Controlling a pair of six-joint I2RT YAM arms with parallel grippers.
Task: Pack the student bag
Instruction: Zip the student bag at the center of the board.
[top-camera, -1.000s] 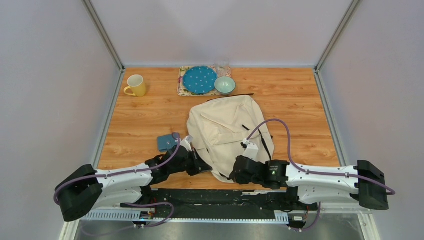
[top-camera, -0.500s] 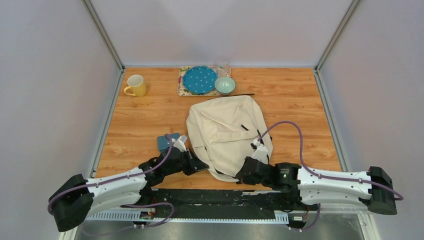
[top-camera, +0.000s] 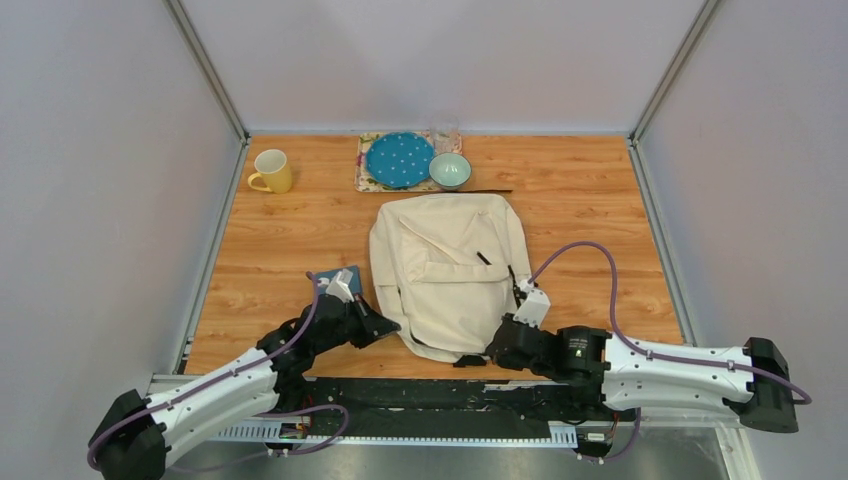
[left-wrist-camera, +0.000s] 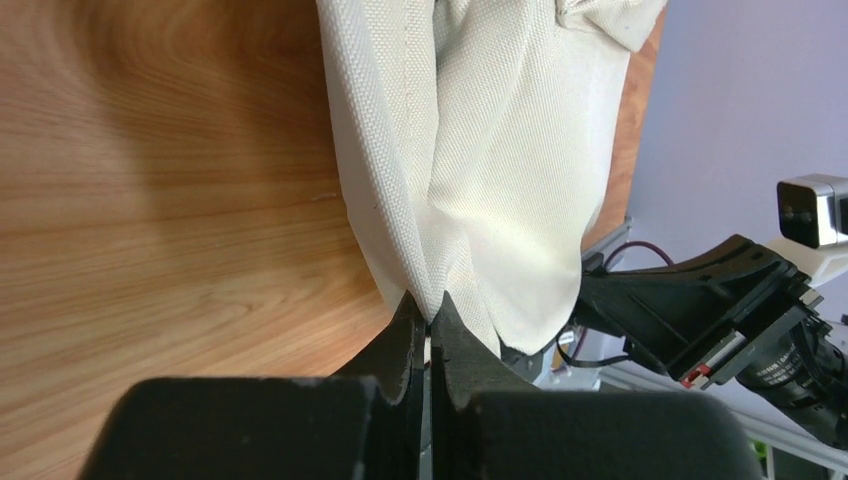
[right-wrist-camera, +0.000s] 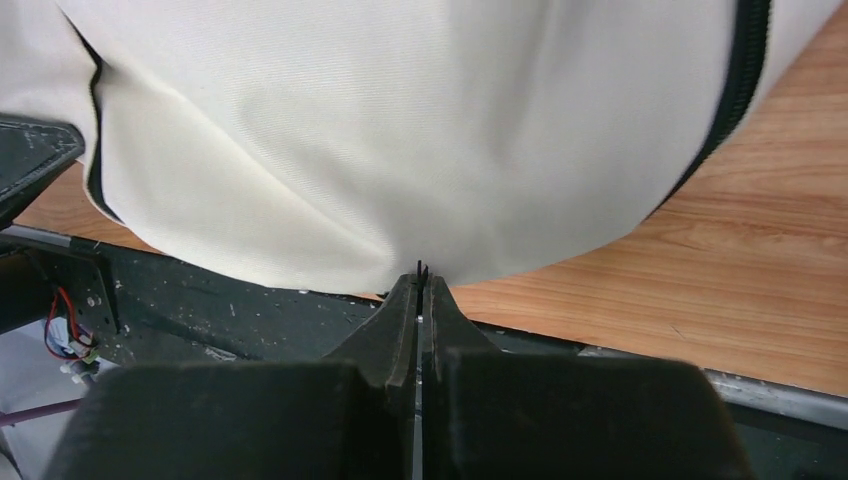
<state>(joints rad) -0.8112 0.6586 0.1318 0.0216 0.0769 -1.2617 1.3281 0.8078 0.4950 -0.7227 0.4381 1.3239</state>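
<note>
The student bag (top-camera: 447, 265), cream fabric with black zip pulls, lies flat in the middle of the wooden table, its bottom at the near edge. My left gripper (top-camera: 388, 328) is shut on a fold of cream fabric at the bag's lower left corner; in the left wrist view the cloth (left-wrist-camera: 490, 150) runs right into the pinched tips (left-wrist-camera: 428, 312). My right gripper (top-camera: 497, 348) is shut at the bag's bottom hem (right-wrist-camera: 400, 130), with a thin black sliver caught between its tips (right-wrist-camera: 421, 280). A black zip (right-wrist-camera: 742, 80) runs up the bag's side.
A small blue flat case (top-camera: 335, 283) lies just left of the bag, by my left arm. At the back stand a yellow mug (top-camera: 272, 170), a blue dotted plate (top-camera: 399, 158) on a mat, a pale green bowl (top-camera: 450, 169) and a glass (top-camera: 445, 132).
Both arms drew apart, and the bag turned straight and flattened. The left jaws closed on the fabric.
</note>
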